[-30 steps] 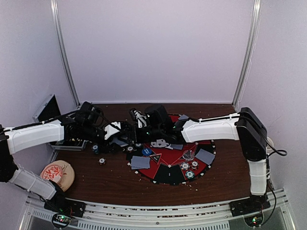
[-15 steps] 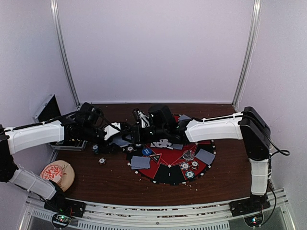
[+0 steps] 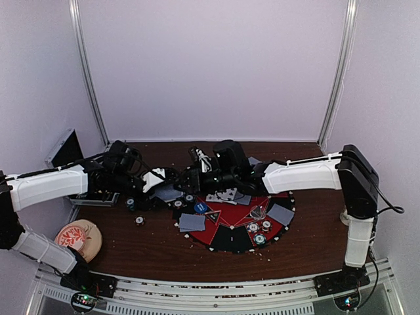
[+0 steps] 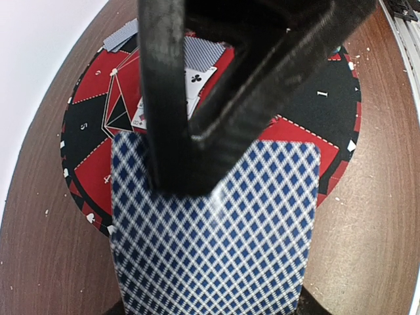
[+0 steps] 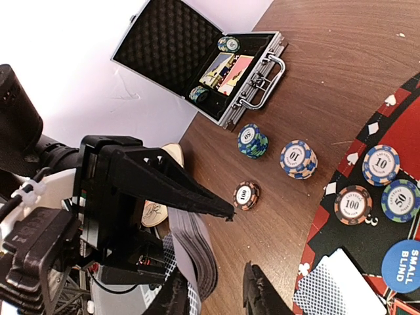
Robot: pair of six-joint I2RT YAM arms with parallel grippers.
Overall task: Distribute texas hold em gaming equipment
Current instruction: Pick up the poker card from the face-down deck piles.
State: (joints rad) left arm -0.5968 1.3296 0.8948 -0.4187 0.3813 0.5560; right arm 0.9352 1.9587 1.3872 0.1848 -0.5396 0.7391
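My left gripper is shut on a deck of blue-diamond-backed playing cards, held above the left edge of the mat. The deck also shows in the right wrist view. My right gripper is open with its jaws apart; one finger sits beside the deck's edge. In the top view it faces the left gripper. Chip stacks and a single 100 chip lie on the wood. More chips, a blue Small Blind button and a face-down card lie on the mat.
The round red-and-black mat holds dealt cards and chips. An open metal case stands at the far left. A round wooden disc lies near the front left. Loose chips lie left of the mat.
My right arm has drawn back a little to the right, away from the left gripper. The left gripper holds the deck in the same place.
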